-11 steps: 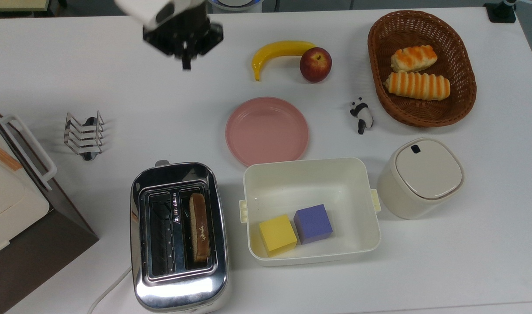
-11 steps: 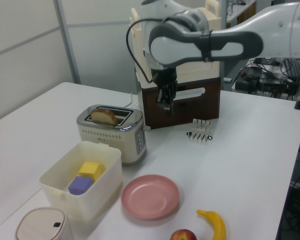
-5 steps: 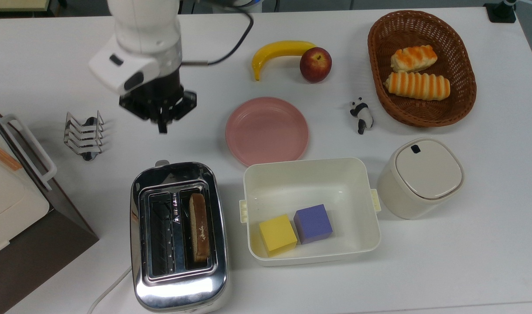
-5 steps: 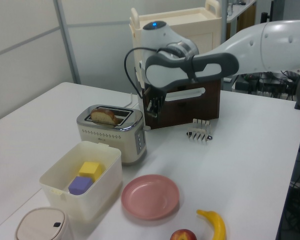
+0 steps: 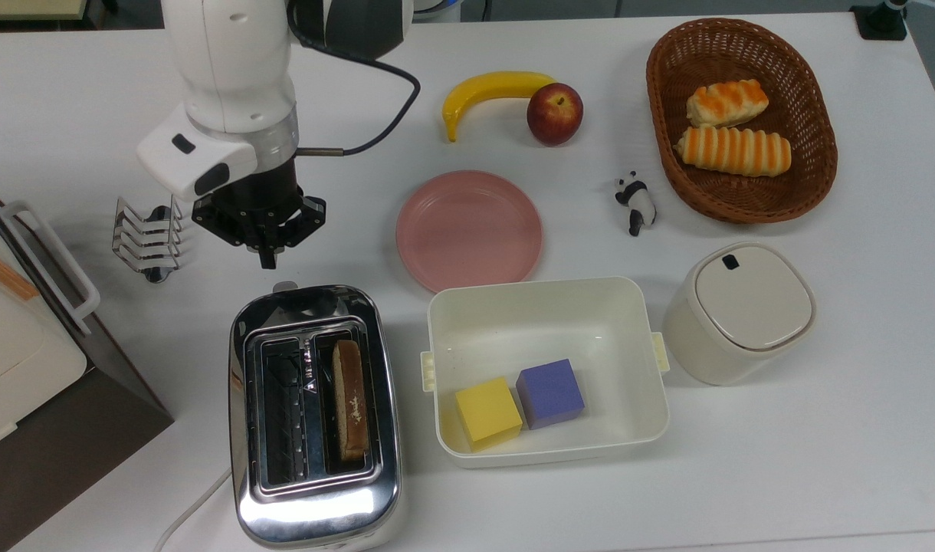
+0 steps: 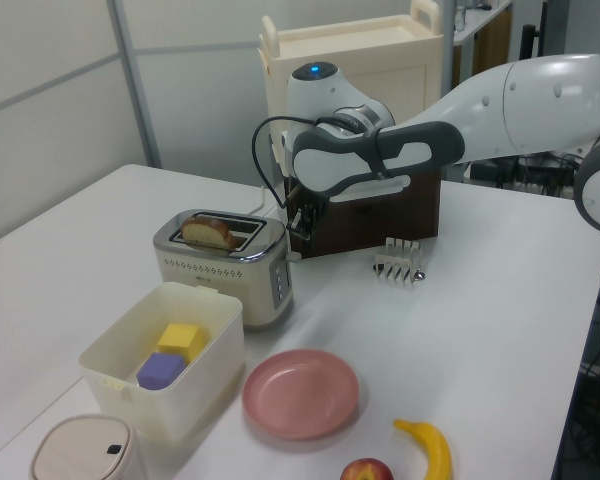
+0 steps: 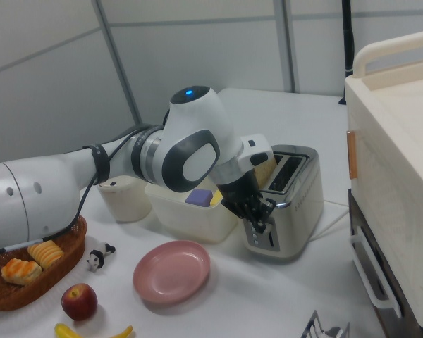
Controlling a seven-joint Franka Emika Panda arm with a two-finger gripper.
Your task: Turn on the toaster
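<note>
The shiny chrome two-slot toaster (image 5: 314, 414) stands on the white tabletop (image 5: 820, 429) with its long axis running toward the black fingers (image 5: 267, 259), which appear pressed together, poised just beyond its small lever (image 5: 283, 287) end.

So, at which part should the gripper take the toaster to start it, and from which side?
Take the small lever at the toaster's end nearest the gripper. It juts out from that end face, so come from above and press down. The gripper is just off that end, fingers close together.
</note>
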